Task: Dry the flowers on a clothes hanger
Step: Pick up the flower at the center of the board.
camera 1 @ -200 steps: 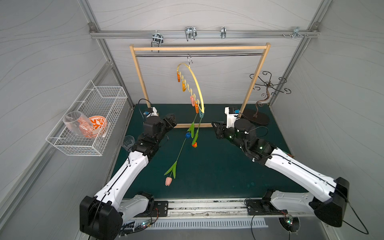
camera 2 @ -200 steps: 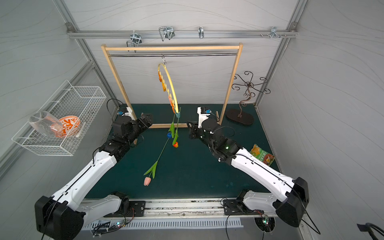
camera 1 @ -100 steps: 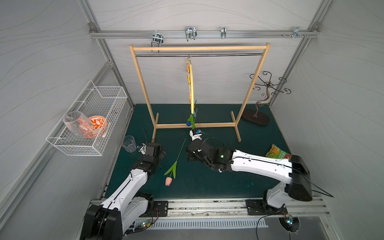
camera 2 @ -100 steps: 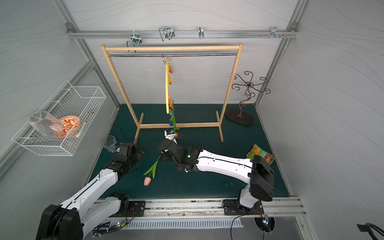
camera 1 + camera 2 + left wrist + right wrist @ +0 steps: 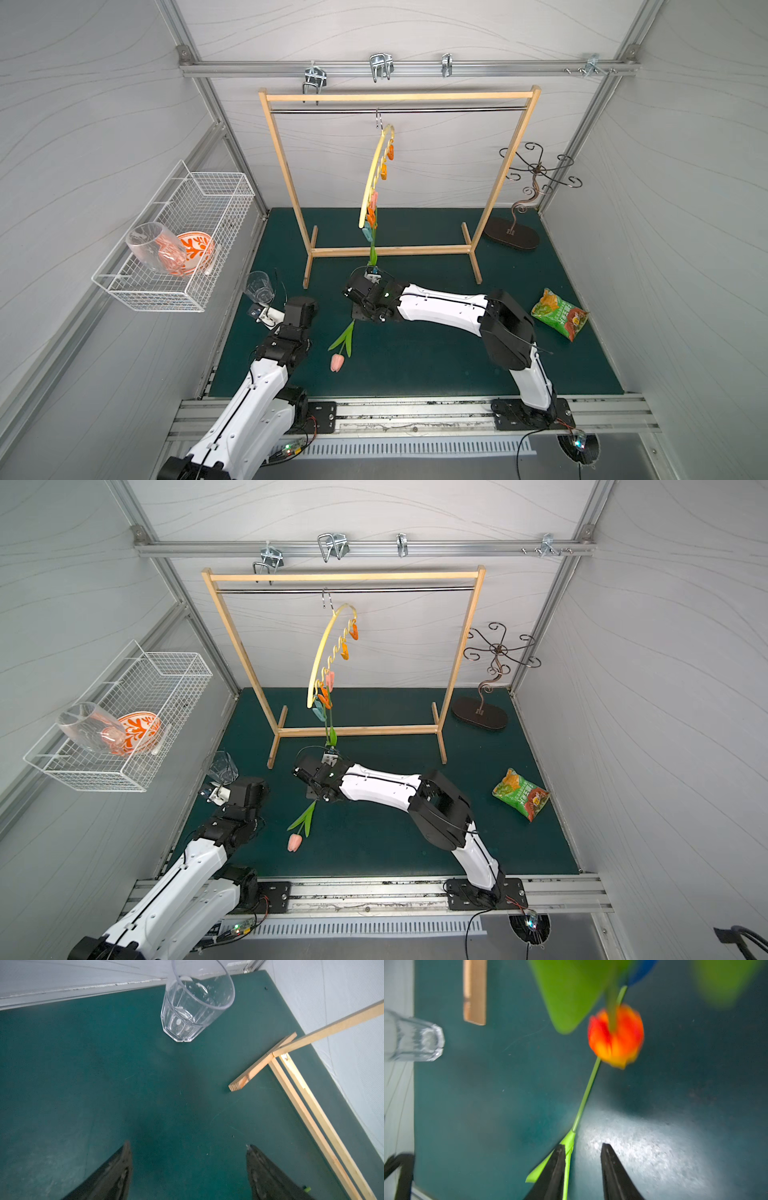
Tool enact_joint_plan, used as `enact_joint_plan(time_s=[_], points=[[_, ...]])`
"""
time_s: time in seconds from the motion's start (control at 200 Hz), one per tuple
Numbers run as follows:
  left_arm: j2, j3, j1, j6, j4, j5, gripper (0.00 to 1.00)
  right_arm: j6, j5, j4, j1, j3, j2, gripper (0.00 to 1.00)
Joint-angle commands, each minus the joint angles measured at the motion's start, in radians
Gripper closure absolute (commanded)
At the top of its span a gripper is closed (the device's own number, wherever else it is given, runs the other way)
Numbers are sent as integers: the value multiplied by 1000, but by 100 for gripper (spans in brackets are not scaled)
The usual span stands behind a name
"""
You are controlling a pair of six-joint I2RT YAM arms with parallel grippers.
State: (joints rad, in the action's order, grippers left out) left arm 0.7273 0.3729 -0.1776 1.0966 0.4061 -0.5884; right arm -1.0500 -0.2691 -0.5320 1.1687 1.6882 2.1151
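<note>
Pink tulip (image 5: 337, 362) lies on the mat (image 5: 415, 370), its stem end hidden under the right gripper (image 5: 582, 1145), whose jaws stand part open above the stem without pinching it. The hanger (image 5: 376, 166) hangs on the rack (image 5: 399, 97), nearly edge-on; below it the orange tulip (image 5: 615, 1035) is blurred and the blue one (image 5: 641, 970) cut off. Left gripper (image 5: 187, 1144) gapes wide, holding nothing.

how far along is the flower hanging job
About two thirds. Done: the orange tulip and blue tulip hang from the clothes hanger. In hand: the right hand, open, is above the stem of the pink tulip on the mat. Left: lifting and clipping it; the left hand is empty.
</note>
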Motion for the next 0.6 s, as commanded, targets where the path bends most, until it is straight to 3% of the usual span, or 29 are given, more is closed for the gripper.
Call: enact_joint_plan(time_s=[0.0,0.23,0.595], points=[[-57,-13,4,27,20,-57,14,-57,47,-18,-10,34,59,66],[-149,-61,4,34,4,-86,14,-64,60,-2,-3,123,158,66],[-151,-75,3,31,1,-126,12,-65,35,-86,-11,221,259,67]])
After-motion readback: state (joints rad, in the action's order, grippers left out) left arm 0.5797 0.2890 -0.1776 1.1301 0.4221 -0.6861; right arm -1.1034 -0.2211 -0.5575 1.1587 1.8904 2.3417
